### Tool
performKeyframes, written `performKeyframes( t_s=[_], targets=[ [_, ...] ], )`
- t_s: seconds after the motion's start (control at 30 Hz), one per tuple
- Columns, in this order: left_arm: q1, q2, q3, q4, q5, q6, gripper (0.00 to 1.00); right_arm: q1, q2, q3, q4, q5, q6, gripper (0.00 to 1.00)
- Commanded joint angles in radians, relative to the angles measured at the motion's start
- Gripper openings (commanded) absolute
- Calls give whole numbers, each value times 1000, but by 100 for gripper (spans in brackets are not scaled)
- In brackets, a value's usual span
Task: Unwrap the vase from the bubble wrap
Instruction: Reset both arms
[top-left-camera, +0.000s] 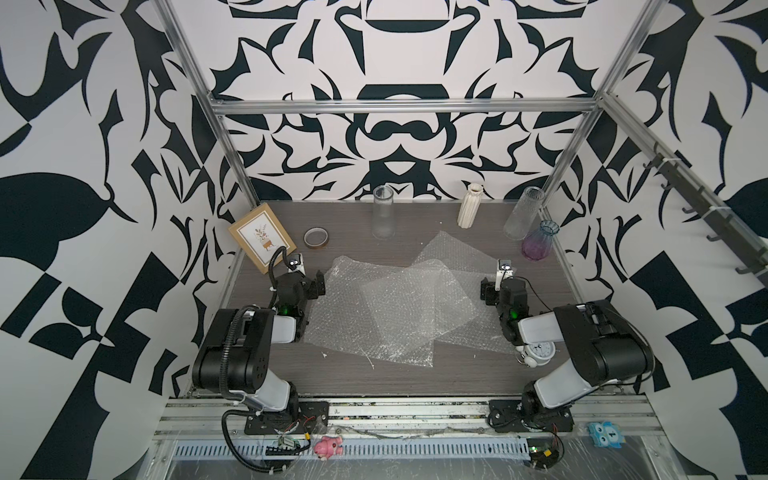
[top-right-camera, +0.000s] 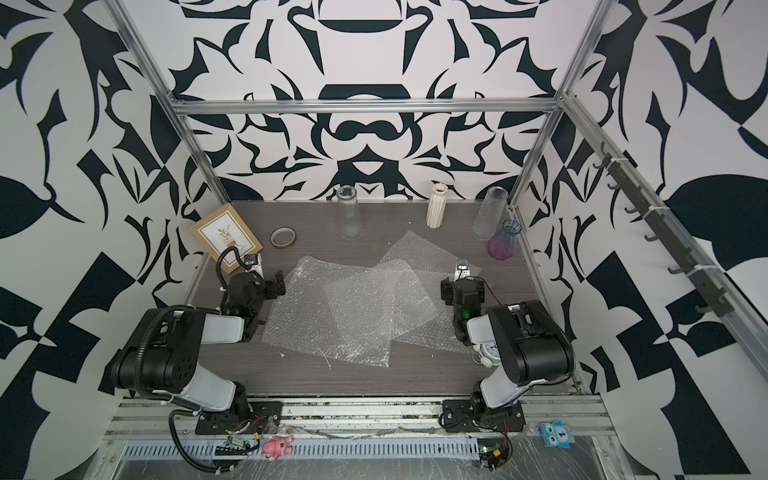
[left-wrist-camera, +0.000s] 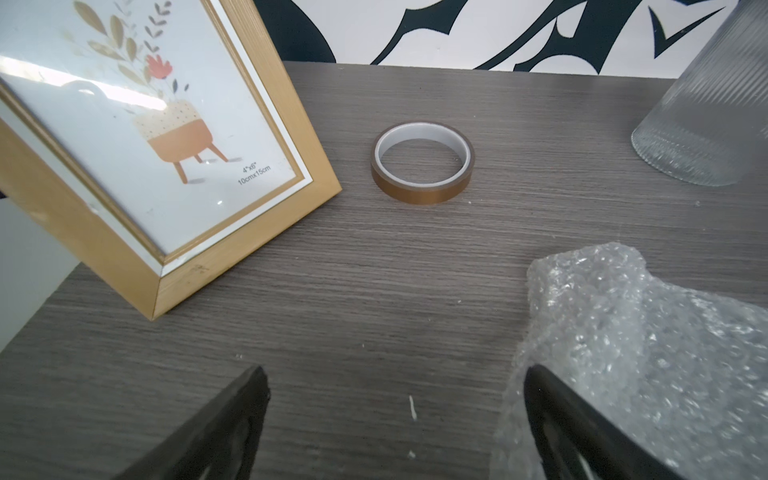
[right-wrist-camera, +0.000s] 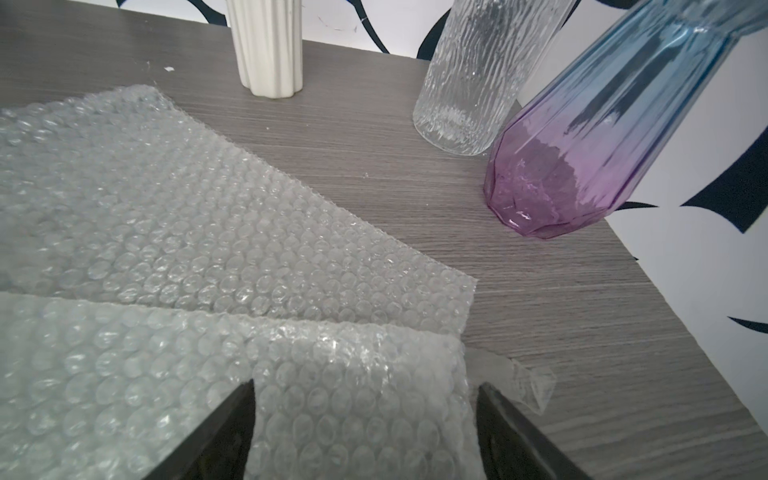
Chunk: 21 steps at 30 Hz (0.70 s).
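Several crinkly see-through bubble wrap sheets (top-left-camera: 395, 307) overlap on grey wood-grain worktop (top-left-camera: 374, 382); my left claw (left-wrist-camera: 390, 374), right claw (right-wrist-camera: 365, 386) both released.

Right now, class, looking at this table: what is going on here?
Nothing is being held. Sheets of bubble wrap lie spread flat and overlapping in the middle of the table. Bare vases stand at the back, among them a white vase and a purple vase. The left fingers are open beside one edge of the wrap, and the right fingers are open over the opposite edge. The unwrapping looks done.
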Motion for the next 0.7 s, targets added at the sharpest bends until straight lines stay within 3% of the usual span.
performKeyframes(
  t_s=[0.0,0.23,0.27,0.67],
  targets=[
    [4,15,-8,70,7,9,99,-18,-17,27,34,-34,3,84],
    [4,18,-11,82,0,5,99,-43,-16,37,13,-79,15,89],
    [4,18,-12,84,0,6,99,-43,-17,35,14,-77,15,95],
    [4,17,-14,86,4,9,99,-43,-20,28,23,-68,13,97]
  ],
)
